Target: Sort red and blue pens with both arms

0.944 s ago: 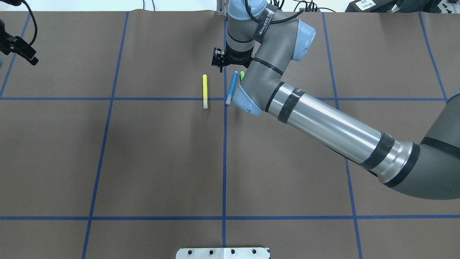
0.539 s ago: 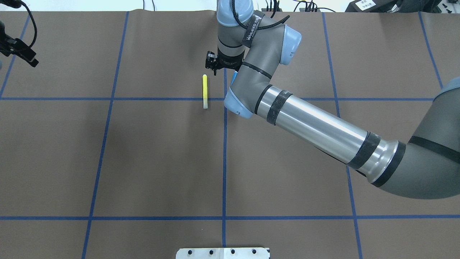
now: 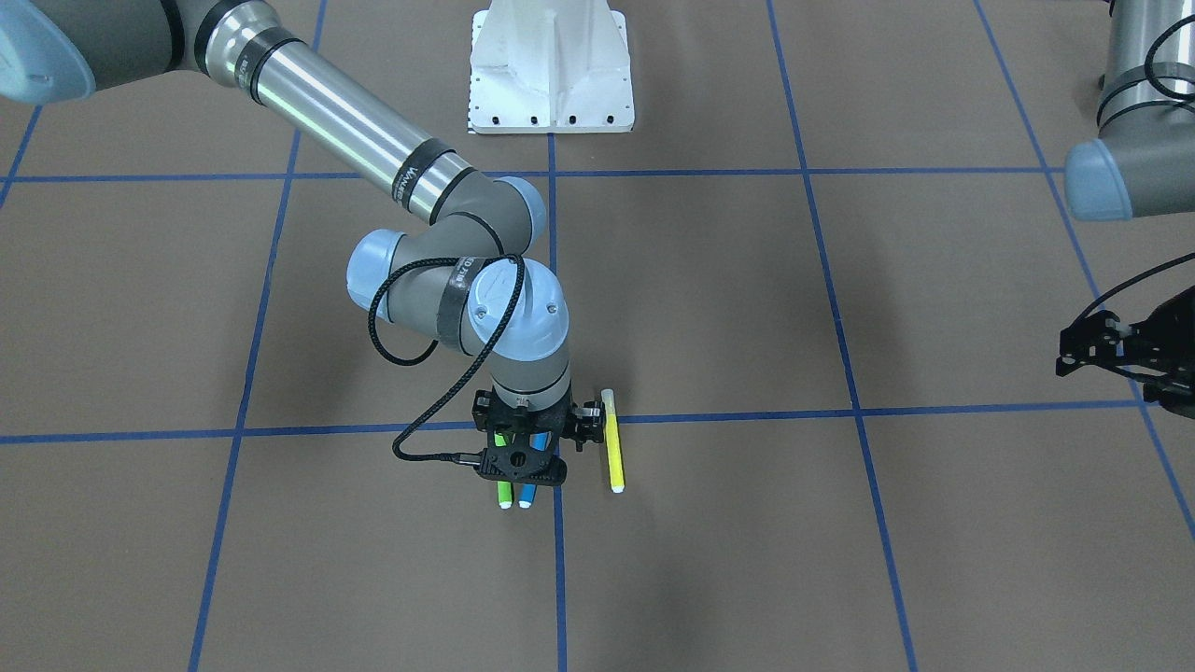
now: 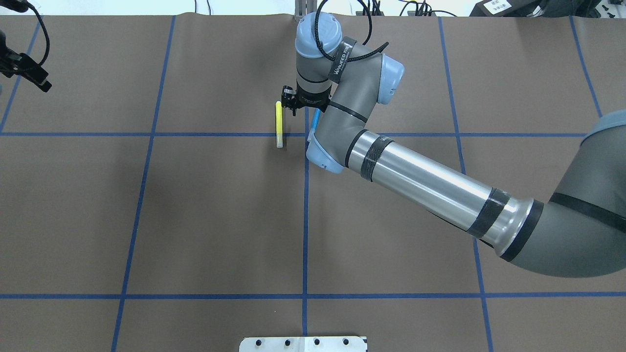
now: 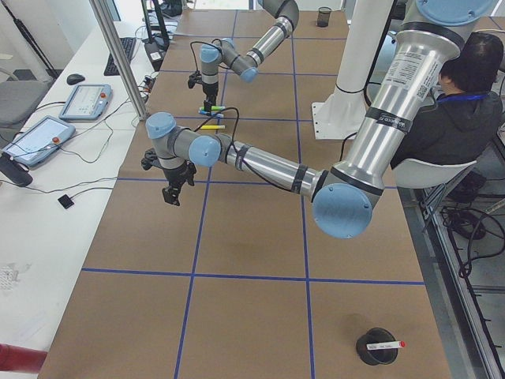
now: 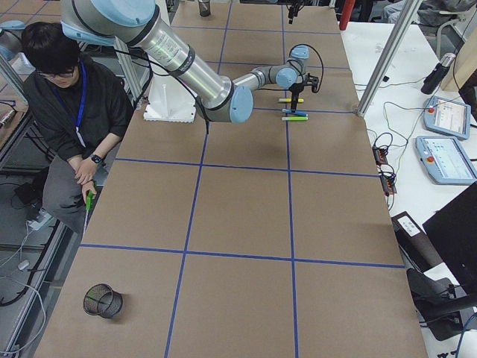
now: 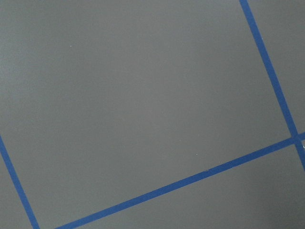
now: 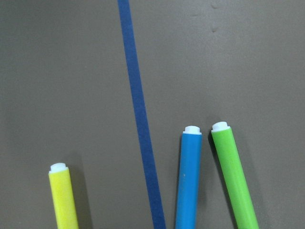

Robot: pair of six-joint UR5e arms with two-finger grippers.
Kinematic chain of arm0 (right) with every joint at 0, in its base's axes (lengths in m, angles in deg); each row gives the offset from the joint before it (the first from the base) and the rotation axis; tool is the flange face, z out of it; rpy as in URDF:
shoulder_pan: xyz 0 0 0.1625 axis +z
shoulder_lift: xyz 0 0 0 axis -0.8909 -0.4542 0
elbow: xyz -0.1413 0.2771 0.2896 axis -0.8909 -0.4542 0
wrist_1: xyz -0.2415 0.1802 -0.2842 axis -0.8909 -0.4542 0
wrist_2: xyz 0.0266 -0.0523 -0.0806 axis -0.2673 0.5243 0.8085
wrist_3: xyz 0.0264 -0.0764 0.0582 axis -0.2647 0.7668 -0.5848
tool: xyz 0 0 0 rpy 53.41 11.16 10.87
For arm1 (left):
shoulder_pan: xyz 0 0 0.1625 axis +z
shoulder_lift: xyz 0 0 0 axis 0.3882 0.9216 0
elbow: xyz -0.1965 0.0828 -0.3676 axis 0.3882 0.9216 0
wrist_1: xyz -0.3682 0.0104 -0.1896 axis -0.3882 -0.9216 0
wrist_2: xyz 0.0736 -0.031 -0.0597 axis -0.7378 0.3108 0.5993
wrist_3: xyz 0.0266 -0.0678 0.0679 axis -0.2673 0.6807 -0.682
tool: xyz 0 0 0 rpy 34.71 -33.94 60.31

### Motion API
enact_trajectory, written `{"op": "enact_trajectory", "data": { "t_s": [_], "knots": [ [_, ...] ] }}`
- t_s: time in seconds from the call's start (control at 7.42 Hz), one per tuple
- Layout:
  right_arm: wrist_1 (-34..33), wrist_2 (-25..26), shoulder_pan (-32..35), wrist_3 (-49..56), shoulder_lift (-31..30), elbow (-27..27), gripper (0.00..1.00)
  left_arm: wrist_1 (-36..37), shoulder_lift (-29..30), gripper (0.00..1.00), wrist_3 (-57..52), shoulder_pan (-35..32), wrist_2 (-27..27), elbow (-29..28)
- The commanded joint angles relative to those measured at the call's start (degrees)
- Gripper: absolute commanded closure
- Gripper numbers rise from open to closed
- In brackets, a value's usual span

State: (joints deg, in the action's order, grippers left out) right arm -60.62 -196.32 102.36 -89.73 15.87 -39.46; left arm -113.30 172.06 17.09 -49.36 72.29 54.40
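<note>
Beneath right jaws, blue pen (image 8: 188,181), flat

- Located the middle pen (image 8: 188,181) on the table (image 4: 195,220), just to the robot's right of the central tape line (image 8: 138,119).
- Located the outer marker (image 8: 233,181) close beside it on its right, angled to it, not touching.
- Located the lone marker (image 8: 64,200) across the line, on the robot's left.
- Logged the right gripper (image 3: 521,462) above the middle pen and outer marker.
- Logged the left gripper (image 3: 1111,355) well apart, toward the table's left end.
- Recorded a cup (image 5: 367,353) at the left end with the stowed pen (image 5: 388,345) in it.
- Recorded a mesh cup (image 6: 103,300) at the right end.
</note>
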Motion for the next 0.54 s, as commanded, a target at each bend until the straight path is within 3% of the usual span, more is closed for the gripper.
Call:
{"op": "enact_trajectory", "data": {
  "t_s": [0.0, 0.13, 0.4],
  "knots": [
    [-0.1, -0.3, -0.3, -2.1, -0.1, -0.1, 0.21, 0.0, -0.5, 0.0, 0.0, 0.0, 0.1, 0.0],
    [-0.1, -0.4, -0.4, -2.5, -0.1, -0.1, 0.3, 0.0, -0.6, 0.0, 0.0, 0.0, 0.1, 0.0],
    [-0.2, -1.2, -0.4, -2.8, -0.4, -0.1, 0.36, 0.0, -0.6, 0.0, 0.0, 0.0, 0.2, 0.1]
  ]
}}
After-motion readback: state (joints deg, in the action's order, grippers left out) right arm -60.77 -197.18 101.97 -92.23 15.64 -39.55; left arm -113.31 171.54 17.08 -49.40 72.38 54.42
